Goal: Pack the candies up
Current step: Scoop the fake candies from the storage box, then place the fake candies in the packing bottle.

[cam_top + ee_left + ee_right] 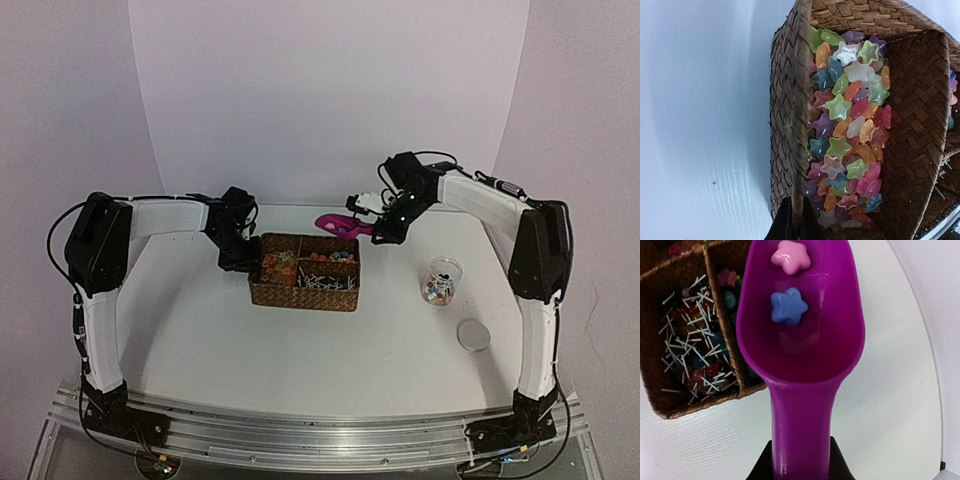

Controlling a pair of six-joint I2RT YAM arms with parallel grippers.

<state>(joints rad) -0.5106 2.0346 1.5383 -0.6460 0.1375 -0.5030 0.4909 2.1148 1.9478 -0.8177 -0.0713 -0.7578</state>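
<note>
A woven basket (305, 272) with several compartments holds the candies. In the left wrist view one compartment is full of small star-shaped candies (845, 125) in mixed colours. My left gripper (796, 225) is shut on the basket's left wall (790, 100), and it shows at the basket's left end in the top view (240, 255). My right gripper (801, 465) is shut on the handle of a magenta scoop (800, 330), which it holds above the basket's far right corner (338, 224). The scoop holds a pink star candy (791, 256) and a blue one (788, 306).
An open clear jar (441, 281) with some candies in it stands right of the basket. Its round lid (474, 334) lies in front of it. Another basket compartment (690, 350) holds small sweets on white sticks.
</note>
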